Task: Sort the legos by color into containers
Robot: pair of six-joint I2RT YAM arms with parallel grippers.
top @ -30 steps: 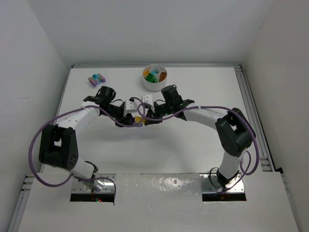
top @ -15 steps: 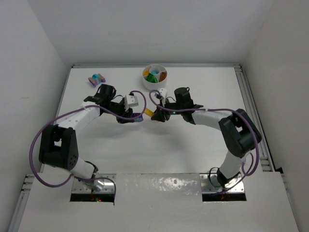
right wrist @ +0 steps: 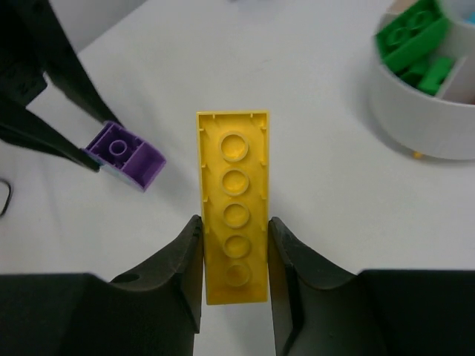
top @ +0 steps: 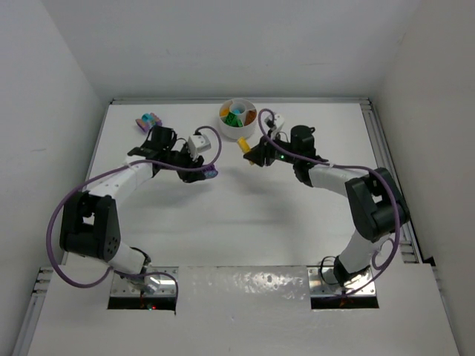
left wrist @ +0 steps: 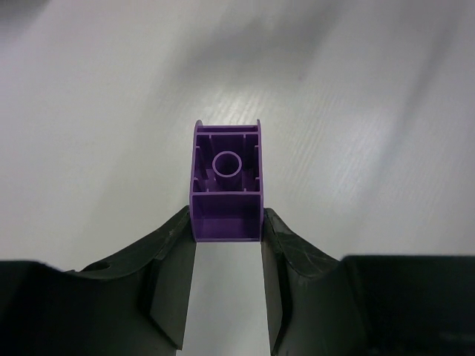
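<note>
Right gripper: jaws narrowly parted, clamped on the long sides of a yellow plate, held clear of the table just beside the dish at the far edge. Left gripper: jaws close together, pinching a purple brick, underside showing, left of the dish. Step, as judged: carrying to drop. Next: centre the long plate over its section, which cannot be told here. Green bricks fill the nearest section. Loose legos remain at the far-left corner. The purple brick is clear of the approach.

One purple brick, one yellow plate, one white dish, perhaps three loose bricks.
</note>
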